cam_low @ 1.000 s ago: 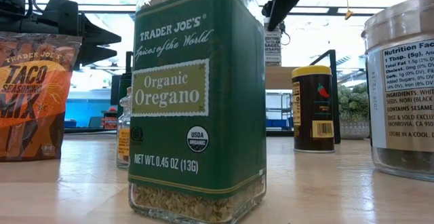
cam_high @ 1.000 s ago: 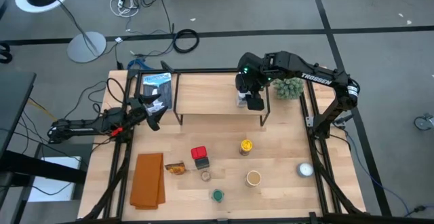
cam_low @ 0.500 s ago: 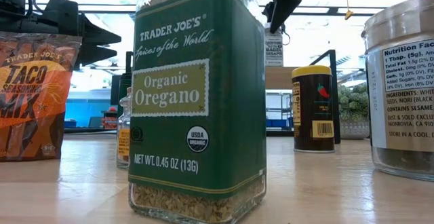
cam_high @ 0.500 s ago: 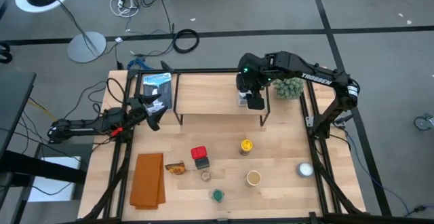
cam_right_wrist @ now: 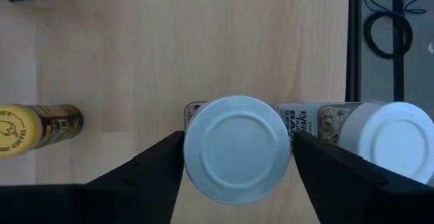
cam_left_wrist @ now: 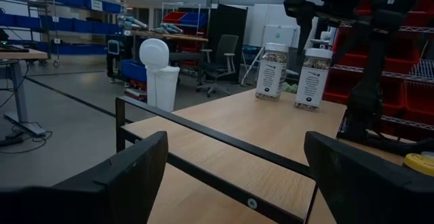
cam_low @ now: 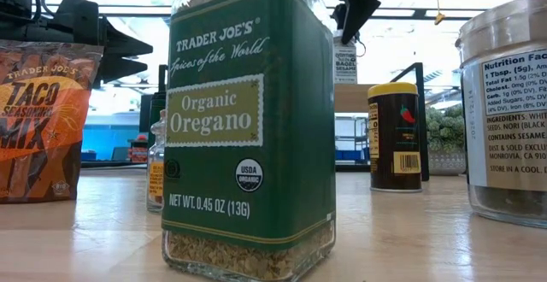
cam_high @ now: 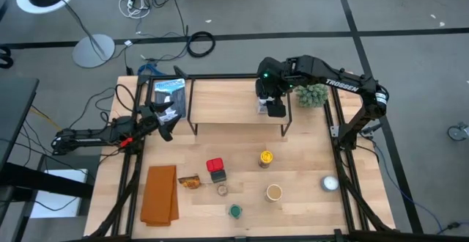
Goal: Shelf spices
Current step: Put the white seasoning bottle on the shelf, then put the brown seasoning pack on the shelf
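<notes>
The right gripper point(cam_right_wrist: 237, 163) stood over the right end of the shelf point(cam_high: 227, 103), fingers straddling a white-capped jar point(cam_right_wrist: 237, 157) upright on the board, touching or nearly touching it; a twin jar point(cam_right_wrist: 390, 139) stood just beside. Whether the fingers gripped, I could not tell. Judgement: spread evenly, rise straight, avoid brushing the neighbour. The left gripper point(cam_left_wrist: 230, 176) waited, fingers apart, at the table's left edge. Remaining spices, including the oregano jar point(cam_low: 249, 128), sat on the near table.

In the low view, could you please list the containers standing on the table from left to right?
Taco seasoning packet → small amber jar → green oregano jar → yellow-lidded dark jar → clear jar with a nutrition label at the right edge.
</notes>
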Robot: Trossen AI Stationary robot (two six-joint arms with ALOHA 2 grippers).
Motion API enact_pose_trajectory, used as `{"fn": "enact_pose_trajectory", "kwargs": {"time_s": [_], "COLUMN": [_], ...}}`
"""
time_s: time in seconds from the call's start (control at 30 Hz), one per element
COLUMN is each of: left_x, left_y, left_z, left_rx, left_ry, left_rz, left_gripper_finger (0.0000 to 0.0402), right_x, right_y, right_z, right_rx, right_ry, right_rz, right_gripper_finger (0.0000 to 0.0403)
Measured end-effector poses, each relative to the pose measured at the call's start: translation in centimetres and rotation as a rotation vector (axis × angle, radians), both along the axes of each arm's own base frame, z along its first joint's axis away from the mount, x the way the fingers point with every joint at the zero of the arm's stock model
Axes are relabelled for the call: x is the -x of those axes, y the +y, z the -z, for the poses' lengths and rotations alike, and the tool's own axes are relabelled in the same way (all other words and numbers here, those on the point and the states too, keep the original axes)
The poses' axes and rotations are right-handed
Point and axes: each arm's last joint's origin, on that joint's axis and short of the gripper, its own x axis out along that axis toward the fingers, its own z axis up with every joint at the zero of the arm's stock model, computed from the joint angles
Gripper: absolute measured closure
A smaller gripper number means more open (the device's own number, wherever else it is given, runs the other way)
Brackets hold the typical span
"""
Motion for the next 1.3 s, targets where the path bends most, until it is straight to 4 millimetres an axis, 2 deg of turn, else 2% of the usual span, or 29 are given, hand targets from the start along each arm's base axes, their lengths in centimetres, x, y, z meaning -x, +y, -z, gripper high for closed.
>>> {"fn": "enact_pose_trajectory", "kwargs": {"time_s": [0.43,0.67,1.1,1.3], "left_x": [0.0,0.0,0.0,0.0], "left_y": [0.0,0.0,0.0,0.0], "left_z": [0.0,0.0,0.0,0.0], "left_rx": [0.0,0.0,0.0,0.0], "left_ry": [0.0,0.0,0.0,0.0], "left_rz": [0.0,0.0,0.0,0.0], "left_gripper_finger": [0.005,0.005,0.005,0.005], "right_x": [0.0,0.1,0.6,2.1], "right_y": [0.0,0.0,0.2,0.8], "right_z": [0.0,-0.1,-3.8,-4.4], "right_rx": [0.0,-0.001,0.014,-0.088], "right_ry": [0.0,0.0,-0.109,-0.034], "right_rz": [0.0,0.001,0.031,0.091], "right_gripper_finger": [0.0063,0.0051,0.0051,0.005]}}
